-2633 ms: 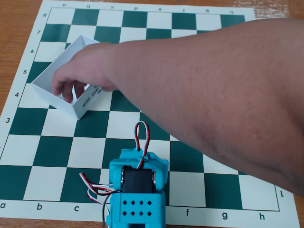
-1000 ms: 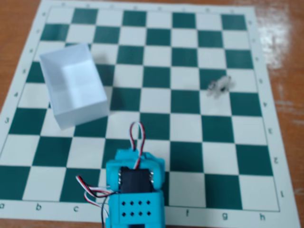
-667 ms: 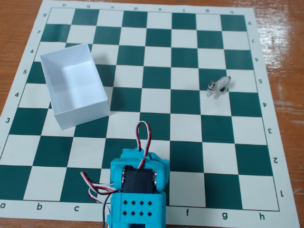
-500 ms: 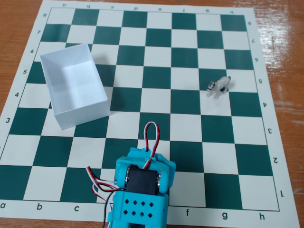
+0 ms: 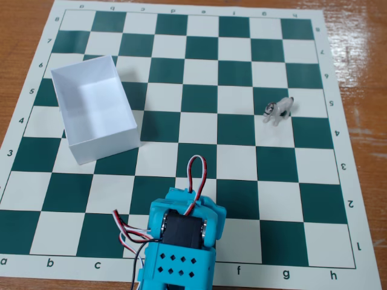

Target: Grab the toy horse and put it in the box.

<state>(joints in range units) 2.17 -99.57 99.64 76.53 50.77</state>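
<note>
- Fixed view: the box (image 5: 94, 109) is sitting open-topped and empty at the chessboard's (image 5: 199, 78) left, ready for a drop.
- Arm (image 5: 178, 241) is waiting bottom centre; its tool is hidden, so opening and hold cannot be told.
- The toy horse (image 5: 278, 110) is standing upright at right, well apart from both.

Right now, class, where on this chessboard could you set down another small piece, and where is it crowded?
Free: the far rows of the chessboard beyond the white box and the toy horse; the middle columns between them; the near-right corner squares. Crowded: the left side, filled by the box, and the near-middle edge, under the blue arm.
</note>
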